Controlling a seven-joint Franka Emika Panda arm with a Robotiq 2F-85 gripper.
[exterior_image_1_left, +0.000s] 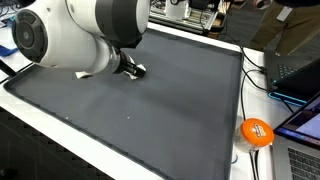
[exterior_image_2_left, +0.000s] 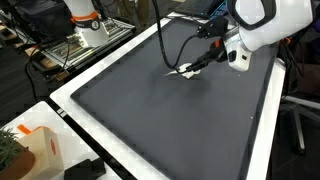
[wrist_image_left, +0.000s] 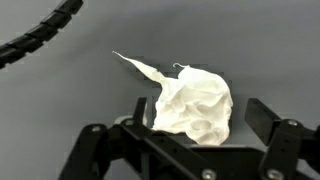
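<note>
The gripper (wrist_image_left: 188, 140) fills the bottom of the wrist view. Its jaws are spread wide on either side of a crumpled white cloth (wrist_image_left: 195, 100) and clamp nothing. The cloth lies on a dark mat (wrist_image_left: 60, 110), one corner trailing out flat. In an exterior view the cloth (exterior_image_2_left: 183, 71) sits toward the mat's far side.

A crumpled white tissue (wrist_image_left: 192, 103) lies on the dark grey mat (wrist_image_left: 60, 110).
</note>
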